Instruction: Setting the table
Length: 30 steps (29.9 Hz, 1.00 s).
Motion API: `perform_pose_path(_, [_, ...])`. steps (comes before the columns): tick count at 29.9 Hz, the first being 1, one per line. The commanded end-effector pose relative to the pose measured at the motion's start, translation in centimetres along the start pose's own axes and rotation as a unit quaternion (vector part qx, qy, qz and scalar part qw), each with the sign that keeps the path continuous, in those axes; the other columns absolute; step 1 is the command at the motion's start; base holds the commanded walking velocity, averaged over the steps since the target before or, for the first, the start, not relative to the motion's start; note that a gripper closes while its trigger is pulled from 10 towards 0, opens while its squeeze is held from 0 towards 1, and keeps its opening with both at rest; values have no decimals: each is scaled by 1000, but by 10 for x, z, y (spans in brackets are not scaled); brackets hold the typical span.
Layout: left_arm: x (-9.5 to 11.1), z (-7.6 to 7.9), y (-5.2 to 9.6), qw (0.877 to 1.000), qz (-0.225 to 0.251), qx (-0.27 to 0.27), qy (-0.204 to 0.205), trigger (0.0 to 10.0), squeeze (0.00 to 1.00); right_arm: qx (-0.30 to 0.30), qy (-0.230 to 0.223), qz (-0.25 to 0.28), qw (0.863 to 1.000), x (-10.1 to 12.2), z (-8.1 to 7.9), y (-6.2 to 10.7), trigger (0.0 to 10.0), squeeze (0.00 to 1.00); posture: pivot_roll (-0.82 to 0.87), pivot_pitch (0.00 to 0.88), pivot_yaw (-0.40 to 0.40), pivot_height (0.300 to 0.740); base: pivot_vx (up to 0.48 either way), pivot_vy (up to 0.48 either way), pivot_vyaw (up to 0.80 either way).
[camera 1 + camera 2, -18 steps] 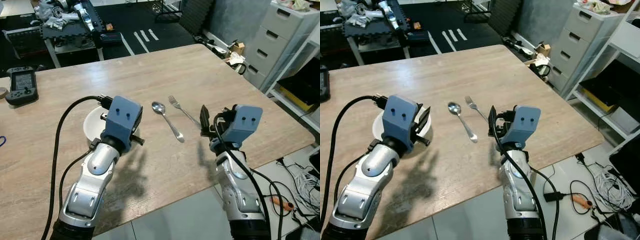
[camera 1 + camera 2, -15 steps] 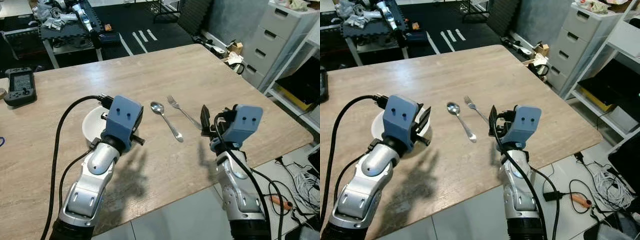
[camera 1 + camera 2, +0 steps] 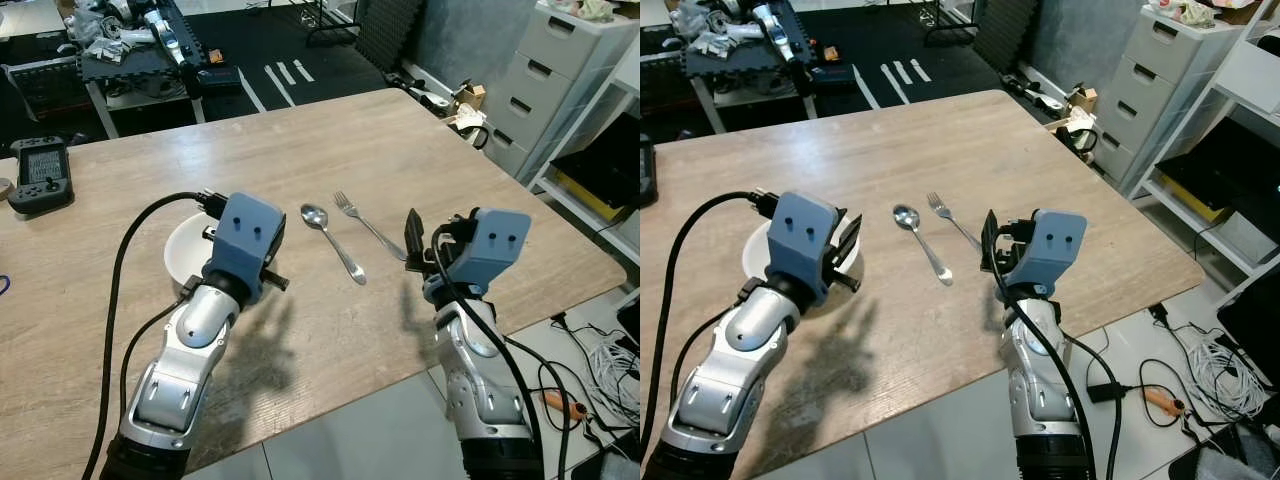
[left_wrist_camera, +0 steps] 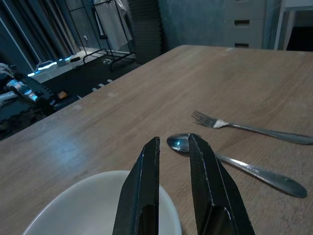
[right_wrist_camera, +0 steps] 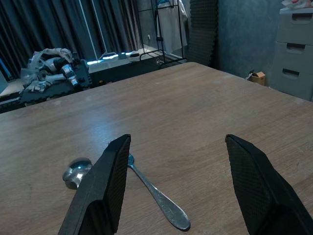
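A white bowl (image 3: 185, 250) is seen on the wooden bench (image 3: 330, 150), over on the left, partly hidden behind the left wrist. The left claw (image 4: 172, 159) is held over the bowl's rim, its two black fingers (image 4: 146, 181) drawn close with only a narrow gap between them, nothing gripped. Just beyond it a spoon (image 3: 332, 240) and a fork (image 3: 368, 225) are laid side by side mid-bench, close but apart. The right claw (image 5: 176, 191) is poised above the bench near the fork's handle end, its fingers (image 5: 105, 186) spread wide apart and nothing held. A handheld controller (image 3: 38, 172) is spotted at the far left edge.
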<state>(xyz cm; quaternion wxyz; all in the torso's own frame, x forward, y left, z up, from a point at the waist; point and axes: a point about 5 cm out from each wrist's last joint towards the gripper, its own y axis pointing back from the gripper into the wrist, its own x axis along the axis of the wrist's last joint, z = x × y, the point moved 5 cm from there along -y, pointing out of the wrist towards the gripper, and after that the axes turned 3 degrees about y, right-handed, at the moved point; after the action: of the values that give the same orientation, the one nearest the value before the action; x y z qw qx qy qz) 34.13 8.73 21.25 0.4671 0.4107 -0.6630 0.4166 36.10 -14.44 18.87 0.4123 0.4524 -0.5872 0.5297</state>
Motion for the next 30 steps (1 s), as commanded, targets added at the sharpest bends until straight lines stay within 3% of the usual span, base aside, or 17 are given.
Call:
perform_pose_path(1, [-2, 2, 0, 1000, -3, -3, -2, 10000, 0, -3, 4, -5, 1000, -1, 2, 2, 10000, 0, -65, 34, 75, 740, 0, 0, 0])
perform_pose_path(23, [-3, -2, 2, 1000, -6, -1, -7, 10000, 0, -9, -1, -4, 1000, 0, 2, 0, 10000, 0, -13, 43, 77, 740, 0, 0, 0])
perform_pose_path(30, [-8, -6, 9, 1000, -14, 8, -10, 10000, 0, -1, 8, -31, 999, -18, 3, 7, 10000, 0, 17, 30, 73, 740, 0, 0, 0])
